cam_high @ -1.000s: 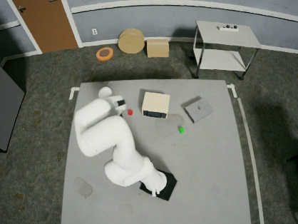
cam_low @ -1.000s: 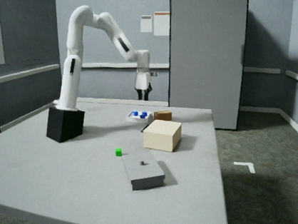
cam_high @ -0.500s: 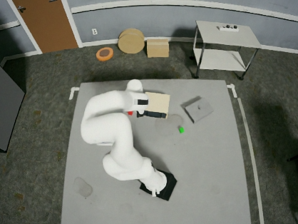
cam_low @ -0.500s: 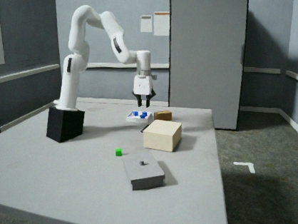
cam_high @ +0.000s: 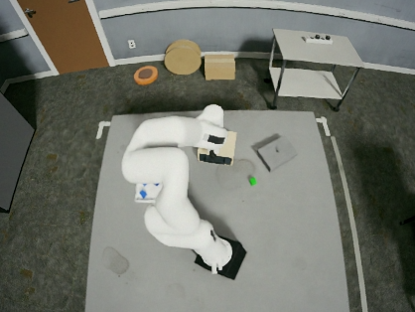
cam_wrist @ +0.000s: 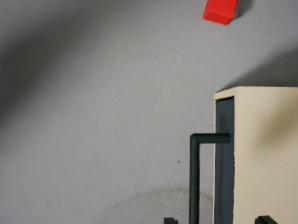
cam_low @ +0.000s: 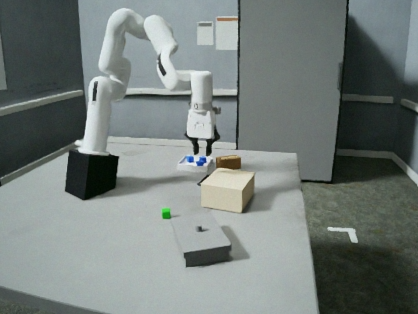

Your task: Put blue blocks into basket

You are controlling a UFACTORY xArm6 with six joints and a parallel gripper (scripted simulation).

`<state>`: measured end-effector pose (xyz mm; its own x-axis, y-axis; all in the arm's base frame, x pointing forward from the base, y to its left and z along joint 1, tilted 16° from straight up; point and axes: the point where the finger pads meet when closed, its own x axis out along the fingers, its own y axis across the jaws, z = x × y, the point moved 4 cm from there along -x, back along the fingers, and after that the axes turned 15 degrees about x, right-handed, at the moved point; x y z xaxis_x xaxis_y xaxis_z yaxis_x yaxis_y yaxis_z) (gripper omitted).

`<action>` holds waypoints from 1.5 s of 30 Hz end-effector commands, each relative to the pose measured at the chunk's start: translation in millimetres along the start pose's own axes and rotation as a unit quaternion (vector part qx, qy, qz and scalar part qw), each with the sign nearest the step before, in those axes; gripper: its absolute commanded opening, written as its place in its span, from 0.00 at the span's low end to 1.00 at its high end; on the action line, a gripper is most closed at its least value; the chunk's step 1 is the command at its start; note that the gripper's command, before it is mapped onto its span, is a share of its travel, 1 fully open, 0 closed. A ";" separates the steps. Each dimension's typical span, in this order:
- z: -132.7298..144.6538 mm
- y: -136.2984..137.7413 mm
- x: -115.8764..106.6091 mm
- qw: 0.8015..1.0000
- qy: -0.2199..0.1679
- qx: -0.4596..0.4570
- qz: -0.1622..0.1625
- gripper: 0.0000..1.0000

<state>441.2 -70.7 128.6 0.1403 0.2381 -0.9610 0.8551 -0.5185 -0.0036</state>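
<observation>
My gripper [cam_low: 202, 149] [cam_wrist: 216, 220] is open and empty. It hangs over the front of the light wooden cabinet [cam_high: 229, 145] [cam_low: 228, 190] [cam_wrist: 262, 145]. In the wrist view the drawer's dark handle [cam_wrist: 196, 170] lies between my fingertips, well below them, and the dark drawer front [cam_wrist: 225, 150] looks flush with the cabinet. The white basket [cam_high: 138, 197] [cam_low: 186, 168] holds blue blocks [cam_high: 144, 193] [cam_low: 190, 160], partly hidden by my arm in the overhead view. The grey metal box [cam_high: 276, 153] [cam_low: 201, 240] has its lid on.
A red block [cam_wrist: 220, 10] lies on the table beyond the cabinet front. A green block [cam_high: 252, 181] [cam_low: 166, 213] lies between the cabinet and the metal box. A brown box [cam_low: 228, 161] stands beside the basket. My black base [cam_high: 233, 263] [cam_low: 91, 175] is on the table, in from its edges.
</observation>
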 end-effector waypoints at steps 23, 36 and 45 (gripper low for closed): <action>0.5 2.3 -1.3 1.000 0.002 -0.001 0.000 0.24; 0.5 2.3 -1.3 1.000 0.002 -0.001 0.000 0.24; 0.5 2.3 1.1 1.000 0.002 -0.001 0.000 0.24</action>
<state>441.8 -72.0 127.5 0.1395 0.2423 -0.9601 0.8560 -0.5169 -0.0061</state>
